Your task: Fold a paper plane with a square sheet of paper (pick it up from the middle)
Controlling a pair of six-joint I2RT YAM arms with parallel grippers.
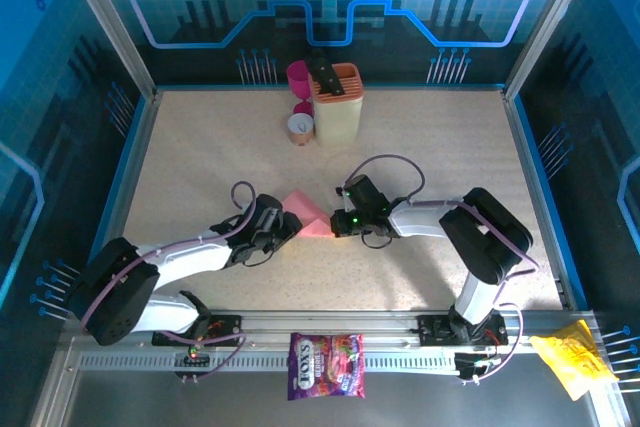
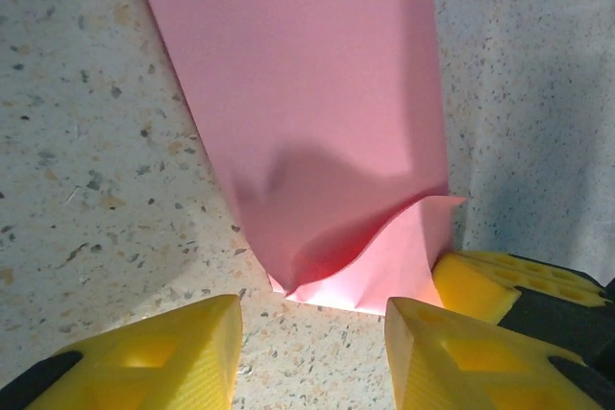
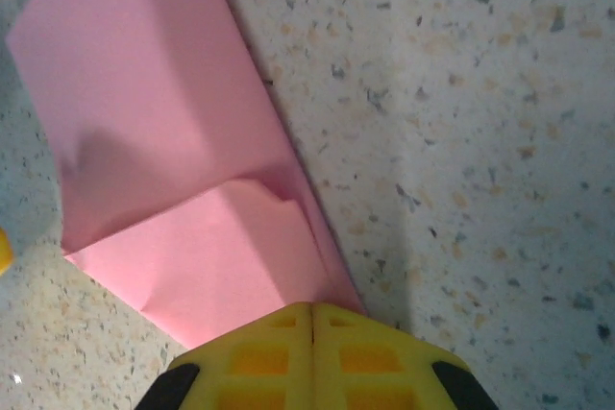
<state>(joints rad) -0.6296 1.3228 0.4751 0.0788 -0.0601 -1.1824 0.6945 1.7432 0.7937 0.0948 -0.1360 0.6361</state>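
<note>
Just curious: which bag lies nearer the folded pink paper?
The glossy purple candy bag, lying front and centre; the crumpled yellow bag sits off in the front right corner.

The left hand (image 1: 287, 231) and right hand (image 1: 336, 224) flank the pink paper (image 1: 306, 213).

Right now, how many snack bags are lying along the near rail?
2: a purple candy bag at its middle, and a yellow bag at its right end. None seems hidden.

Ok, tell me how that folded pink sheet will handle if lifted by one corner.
Probably floppy: the pink sheet already curls up at its near corner, so it would likely droop. It looks thin and light, lying mostly flat on the table, so a push may buckle rather than slide it.
</note>
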